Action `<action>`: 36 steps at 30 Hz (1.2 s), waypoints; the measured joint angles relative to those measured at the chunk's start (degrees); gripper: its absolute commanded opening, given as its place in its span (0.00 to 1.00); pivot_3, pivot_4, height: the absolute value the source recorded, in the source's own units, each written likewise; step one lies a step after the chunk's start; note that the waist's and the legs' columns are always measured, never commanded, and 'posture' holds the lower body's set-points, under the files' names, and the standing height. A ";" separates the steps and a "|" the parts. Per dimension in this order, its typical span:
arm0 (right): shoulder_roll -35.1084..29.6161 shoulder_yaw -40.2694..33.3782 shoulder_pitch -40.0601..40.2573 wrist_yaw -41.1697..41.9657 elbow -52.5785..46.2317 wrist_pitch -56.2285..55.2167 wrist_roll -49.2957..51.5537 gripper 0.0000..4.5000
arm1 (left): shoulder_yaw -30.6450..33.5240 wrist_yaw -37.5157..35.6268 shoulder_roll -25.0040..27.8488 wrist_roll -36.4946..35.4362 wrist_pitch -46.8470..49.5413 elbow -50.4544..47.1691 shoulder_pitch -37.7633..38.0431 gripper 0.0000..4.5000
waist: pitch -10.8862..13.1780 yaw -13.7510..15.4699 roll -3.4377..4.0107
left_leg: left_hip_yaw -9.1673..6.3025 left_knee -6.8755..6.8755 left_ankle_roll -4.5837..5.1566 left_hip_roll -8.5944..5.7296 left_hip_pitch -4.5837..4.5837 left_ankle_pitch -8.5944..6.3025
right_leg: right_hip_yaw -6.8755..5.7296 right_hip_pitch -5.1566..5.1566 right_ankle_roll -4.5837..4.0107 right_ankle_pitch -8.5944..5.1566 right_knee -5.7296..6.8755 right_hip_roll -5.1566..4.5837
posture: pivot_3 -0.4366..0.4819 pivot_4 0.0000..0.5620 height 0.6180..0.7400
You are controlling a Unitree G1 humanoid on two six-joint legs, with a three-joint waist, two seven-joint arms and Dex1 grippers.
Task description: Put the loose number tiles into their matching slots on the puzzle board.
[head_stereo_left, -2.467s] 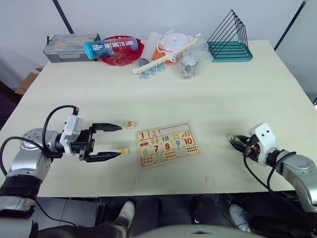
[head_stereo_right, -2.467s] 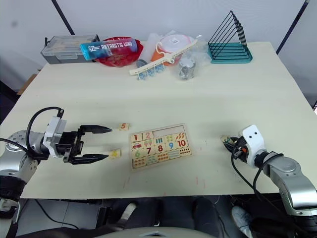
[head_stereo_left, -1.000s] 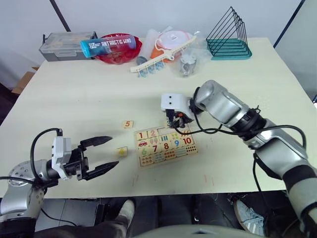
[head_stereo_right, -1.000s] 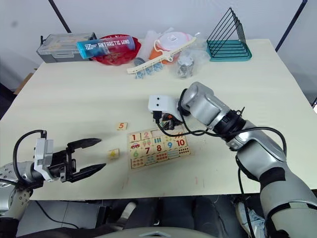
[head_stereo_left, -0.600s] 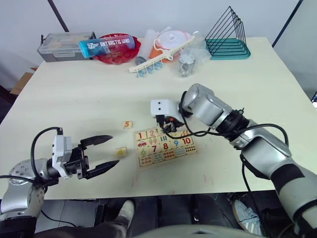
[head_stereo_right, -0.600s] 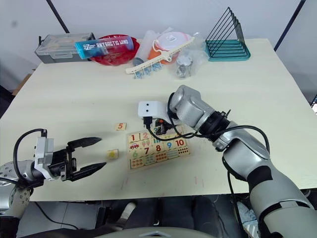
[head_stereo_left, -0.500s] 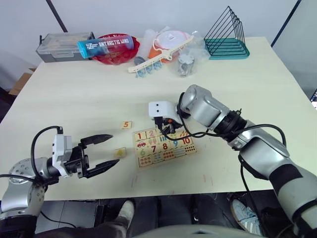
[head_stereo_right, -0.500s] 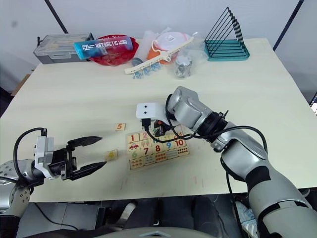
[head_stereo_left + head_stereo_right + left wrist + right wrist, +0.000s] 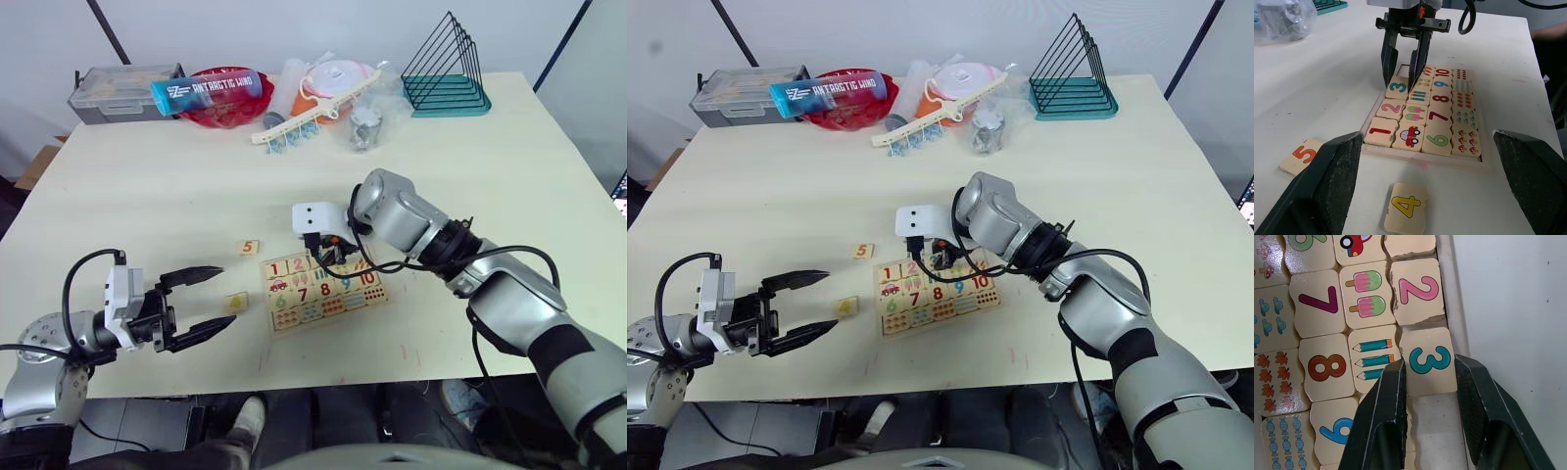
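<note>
The puzzle board (image 9: pixel 328 315) lies near the table's front edge, with tiles 1 (image 9: pixel 1382 132) and 2 (image 9: pixel 1419 291) seated in its top row. My right gripper (image 9: pixel 328 255) points down at that row, shut on the number 3 tile (image 9: pixel 1429 361), which lies flat in the slot beside the 2. The slots (image 9: pixel 1435 431) beyond it are bare. Two loose number tiles rest on the table left of the board: the yellow 4 (image 9: pixel 235 304) and the orange 5 (image 9: pixel 250 248). Just left of the 4, my left gripper (image 9: pixel 227 296) hovers open and holds nothing.
Along the table's back edge stand a clear box (image 9: pixel 122 86), a red bowl with a blue bottle (image 9: pixel 211 86) across it, bagged items around an orange-and-white container (image 9: pixel 338 83), and a teal wire rack (image 9: pixel 446 73). A white strip with blue clips (image 9: pixel 294 122) lies in front of them.
My right arm swung from the table's right edge over to the board's top row and has shifted slightly left there. My left gripper moved a little toward the table's front and turned, still open.
</note>
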 measured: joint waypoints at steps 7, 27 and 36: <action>1.13 -0.21 0.07 -0.04 -0.02 -0.16 -0.17 0.20 | 0.03 -0.19 0.00 0.00 0.00 0.00 0.01 1.00 | 0.00 -0.02 0.00 | 0.00 -0.01 0.00 0.00 0.00 0.00 | 0.00 0.00 0.00 0.00 0.00 0.00 | 0.48 0.27 1.00; 0.91 -0.53 0.76 0.20 -0.21 -2.15 -0.65 0.93 | 0.03 -0.18 -0.05 0.12 0.00 0.15 -0.03 1.00 | 0.00 -0.02 0.00 | -0.01 -0.01 0.00 0.00 0.00 0.00 | 0.00 -0.01 0.00 0.00 0.00 -0.01 | 0.48 0.27 1.00; -1.37 -2.61 2.34 0.93 -2.17 -1.37 0.26 0.99 | 0.03 0.01 -0.05 0.15 0.04 0.15 -0.33 1.00 | 0.00 0.01 0.00 | -0.01 -0.02 0.00 -0.01 0.00 0.00 | 0.00 -0.01 0.00 0.00 0.00 -0.01 | 0.48 0.27 1.00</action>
